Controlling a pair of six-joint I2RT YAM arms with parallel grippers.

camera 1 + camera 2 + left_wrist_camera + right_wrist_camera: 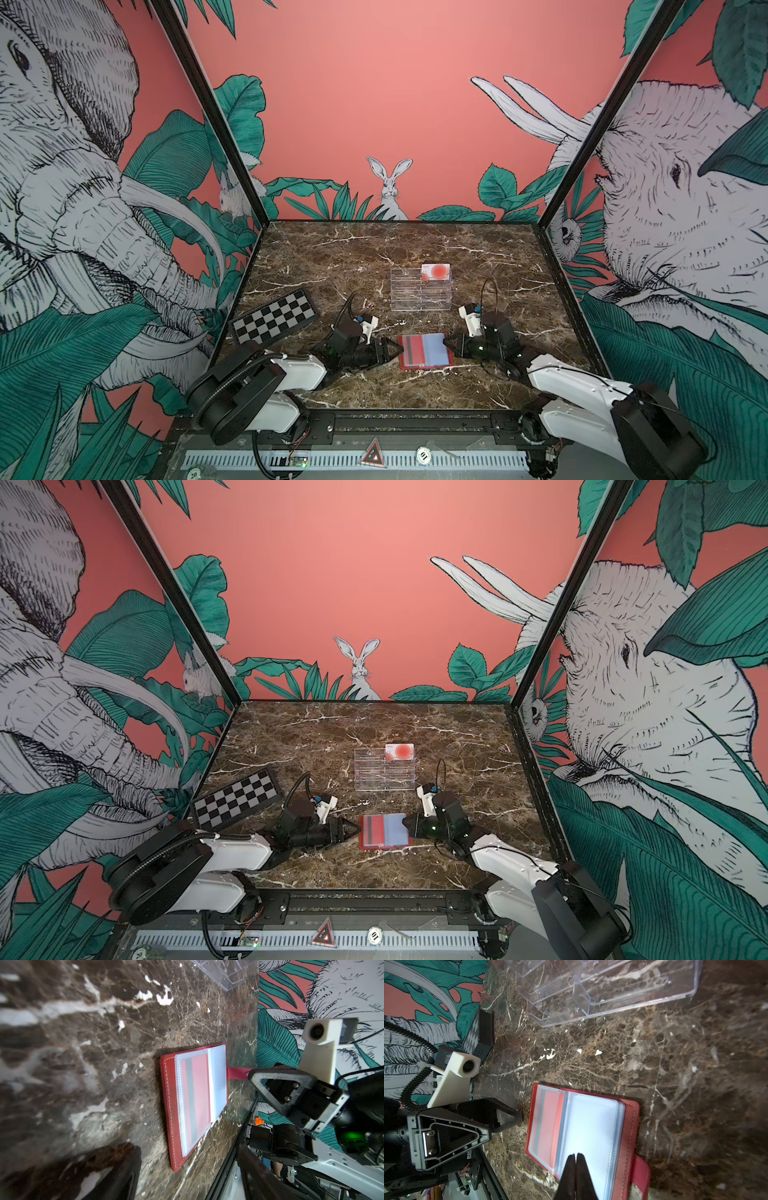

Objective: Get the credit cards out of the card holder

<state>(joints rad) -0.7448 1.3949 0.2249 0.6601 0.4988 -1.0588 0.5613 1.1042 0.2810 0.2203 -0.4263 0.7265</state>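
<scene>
One of three cards out, by the look of things: white card (435, 272) with a red-orange circle, standing in the rearmost tier of the clear acrylic stand (419, 299), at 12 o'clock from the card holder (424, 366). Two left inside, each under a clear sleeve: red card (410, 350) with grey stripe, and pale blue card (434, 347) at 3 o'clock of it. Holder lying open and flat on the marble table (332, 257), near the front edge, about midway across. Roughly a third done, judged from that.

Counted: three cards, one holder, one stand, one chequered board (274, 318) at 10 o'clock of the holder, two grippers.

At 9 o'clock of the holder, just beside its edge, left gripper (397, 350) with jaws spread and nothing between them. At 3 o'clock, right gripper (576, 1156) with fingertips pressed together over the pale blue sleeve. Pinching a sleeve edge or merely resting there: impossible to tell.
</scene>
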